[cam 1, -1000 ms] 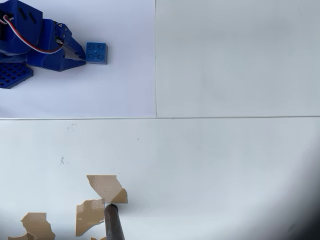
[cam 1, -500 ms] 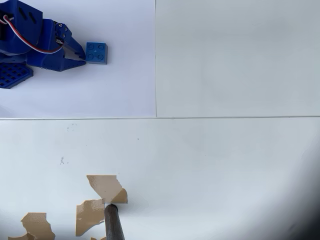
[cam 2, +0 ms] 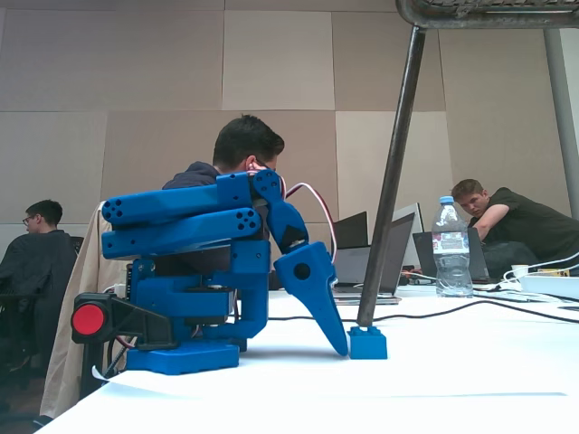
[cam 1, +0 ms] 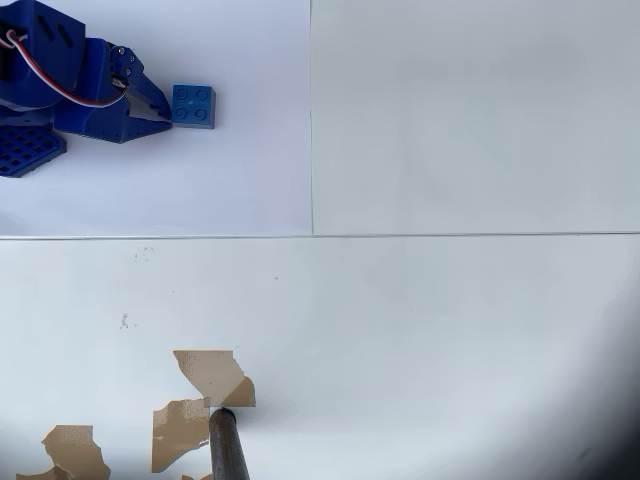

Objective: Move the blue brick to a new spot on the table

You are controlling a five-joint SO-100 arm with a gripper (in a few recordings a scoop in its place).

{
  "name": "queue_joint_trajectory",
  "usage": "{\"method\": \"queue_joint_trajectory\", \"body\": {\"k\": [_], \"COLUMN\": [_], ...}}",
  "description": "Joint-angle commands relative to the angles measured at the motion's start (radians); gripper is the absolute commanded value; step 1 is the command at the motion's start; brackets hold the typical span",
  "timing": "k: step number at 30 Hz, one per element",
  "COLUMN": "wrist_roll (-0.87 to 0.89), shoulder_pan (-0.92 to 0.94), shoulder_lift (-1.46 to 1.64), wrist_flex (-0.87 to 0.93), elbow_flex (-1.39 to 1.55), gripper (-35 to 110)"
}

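From my station I judge the job as barely started: the small square blue plastic toy brick with four round studs on top sits flat on the broad white panelled table, in the upper left panel as the overhead view shows it, and nothing suggests it has been lifted. The blue plastic two-finger gripper is folded down next to it, its tips pointing at the brick's left side and lying just beside or touching that face; in the fixed view the gripper slants down to the tabletop with its tip right at the foot of the brick. The fingers look drawn together into one point with no gap I can make out, so I read it as closed and holding nothing, resting against the brick rather than around it. What is left, as I see it, is the whole move: either open the fingers and take the brick by its sides, or push it along the surface, then leave it somewhere else. There is plenty of bare surface to the right and below in the overhead view, though I would keep away from the brown chipped patches and the dark metal pole standing near the bottom edge.
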Motion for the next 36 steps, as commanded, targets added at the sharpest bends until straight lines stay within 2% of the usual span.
{"method": "queue_joint_trajectory", "body": {"k": [1, 8, 12, 16, 20, 26, 31, 36], "wrist_roll": [-0.025, -0.021, -0.058, -0.008, -0.002, -0.144, -0.221, -0.259], "shoulder_pan": [-0.002, -0.002, -0.005, -0.052, -0.066, 0.035, 0.129, 0.138], "shoulder_lift": [0.003, -0.008, -0.15, -0.313, -0.465, -0.726, -0.992, -1.114], "wrist_flex": [-0.012, 0.017, 0.044, 0.06, 0.015, -0.06, -0.179, -0.247], "elbow_flex": [0.034, -0.032, -0.155, -0.298, -0.403, -0.541, -0.643, -0.658], "gripper": [0, 1, 2, 4, 8, 25, 29, 29]}}
